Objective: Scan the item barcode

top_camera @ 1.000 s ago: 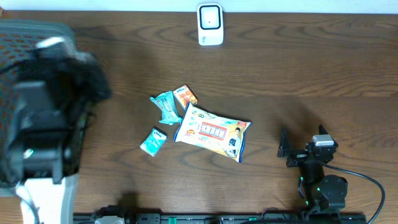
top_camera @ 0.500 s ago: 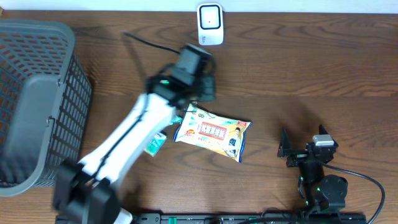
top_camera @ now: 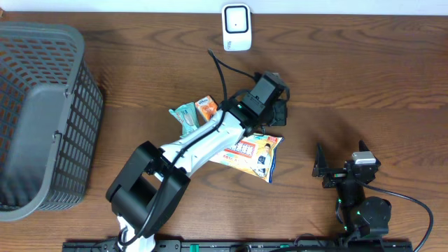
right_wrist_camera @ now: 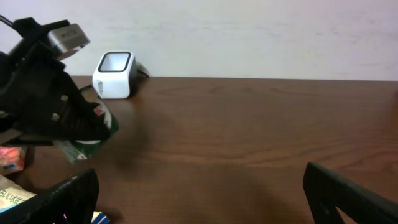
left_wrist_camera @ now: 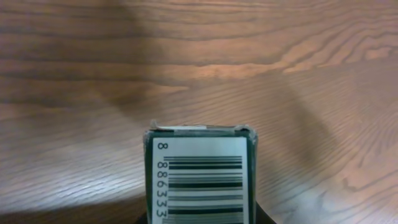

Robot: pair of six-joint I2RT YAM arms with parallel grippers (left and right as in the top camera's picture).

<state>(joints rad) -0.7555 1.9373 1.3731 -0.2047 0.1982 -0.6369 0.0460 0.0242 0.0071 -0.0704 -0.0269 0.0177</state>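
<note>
Two arms work at a brown wooden surface. The left arm reaches across the middle, and the left fingers stand narrow, closed on a small dark green pack. In the left wrist view the pack fills the lower centre, and its white barcode label with black lines and digits faces that camera. In the right wrist view the pack hangs tilted under the fingers and looks lifted off the surface, with a soft shadow beside it. The white scanner stands at the far edge, well apart from the pack, which is nearer to the robot and a little to the right of it. I cannot tell whether the label is turned toward the scanner. Under the left arm lies a large colourful snack bag, partly covered by the arm. Near it, on its left, are a teal packet and a small orange packet, close together. A grey basket stands at the left side. The right fingers are held well above the surface at the near right, spread wide and holding nothing.
</note>
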